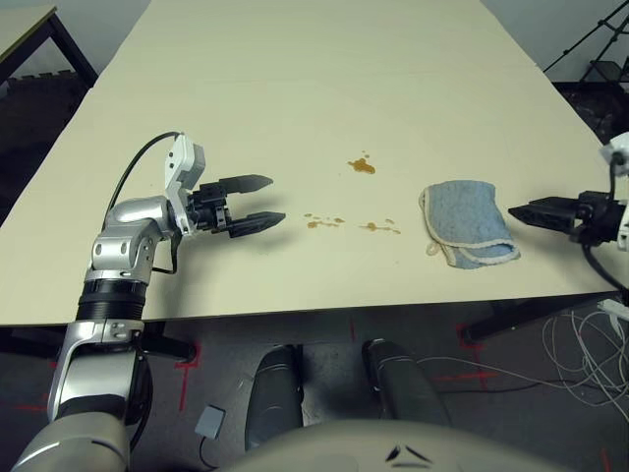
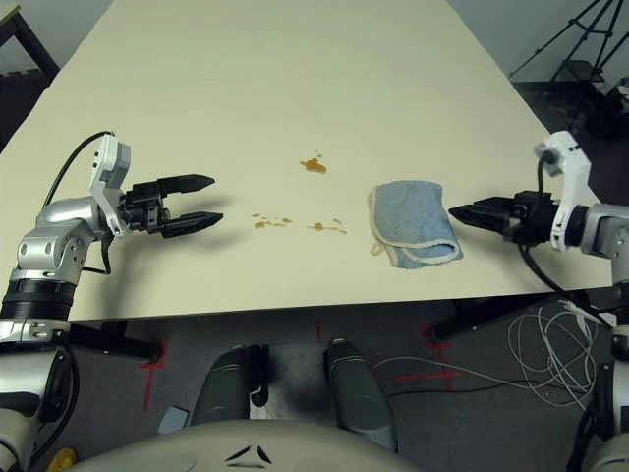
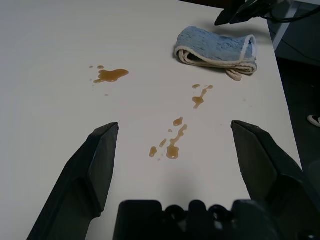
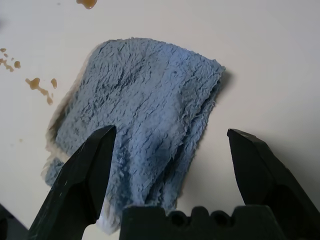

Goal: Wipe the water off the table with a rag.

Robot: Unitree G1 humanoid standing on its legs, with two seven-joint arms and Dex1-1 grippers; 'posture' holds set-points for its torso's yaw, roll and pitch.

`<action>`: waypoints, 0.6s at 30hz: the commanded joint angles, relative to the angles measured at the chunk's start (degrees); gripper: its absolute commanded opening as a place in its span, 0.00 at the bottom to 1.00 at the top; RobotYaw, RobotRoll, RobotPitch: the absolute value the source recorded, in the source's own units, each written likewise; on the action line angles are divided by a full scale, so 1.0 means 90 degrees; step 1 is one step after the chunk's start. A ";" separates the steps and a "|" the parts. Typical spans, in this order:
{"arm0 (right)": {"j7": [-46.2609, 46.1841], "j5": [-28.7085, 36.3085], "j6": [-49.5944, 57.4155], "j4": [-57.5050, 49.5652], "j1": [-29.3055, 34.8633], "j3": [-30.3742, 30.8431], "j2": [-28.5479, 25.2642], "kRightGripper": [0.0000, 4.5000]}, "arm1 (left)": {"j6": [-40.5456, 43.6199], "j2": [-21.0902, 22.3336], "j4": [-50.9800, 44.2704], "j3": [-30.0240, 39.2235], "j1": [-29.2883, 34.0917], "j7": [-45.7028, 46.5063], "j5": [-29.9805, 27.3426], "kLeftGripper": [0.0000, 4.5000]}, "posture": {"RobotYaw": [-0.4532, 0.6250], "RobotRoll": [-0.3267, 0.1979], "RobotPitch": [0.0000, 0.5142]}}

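Observation:
The light blue rag (image 1: 467, 223) lies folded on the pale beige table (image 1: 295, 79), near its front edge on the right. To its left is the water: an amber blotch (image 1: 362, 165) and two thin drip streaks (image 1: 324, 222) closer to the front. My right gripper (image 2: 454, 210) hovers low just right of the rag, open, its fingers (image 4: 80, 175) pointing at the cloth (image 4: 145, 115) with nothing between them. My left gripper (image 1: 275, 199) is open over the table left of the streaks (image 3: 172, 145), pointing toward them and the rag (image 3: 217, 46).
The table's front edge (image 1: 324, 313) runs just below both grippers. A smaller dark-framed table (image 1: 25, 25) stands at the far left. A tripod (image 2: 580, 49) stands off the far right, and loose cables (image 1: 580, 344) lie on the floor at the right.

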 commanded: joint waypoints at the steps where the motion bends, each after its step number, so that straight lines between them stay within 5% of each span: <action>1: -0.0152 -0.0157 -0.0270 0.0317 -0.0144 0.0151 0.0165 0.99 | 0.0004 0.0079 -0.0216 -0.0047 0.0116 0.0013 0.0062 1.00 | 0.23 0.62 0.27; 18: -0.0123 -0.0473 -0.0711 0.0230 -0.0186 0.0905 0.0993 0.99 | 0.0211 0.0299 -0.0569 0.0049 0.0381 0.0106 -0.0041 1.00 | 0.26 0.62 0.28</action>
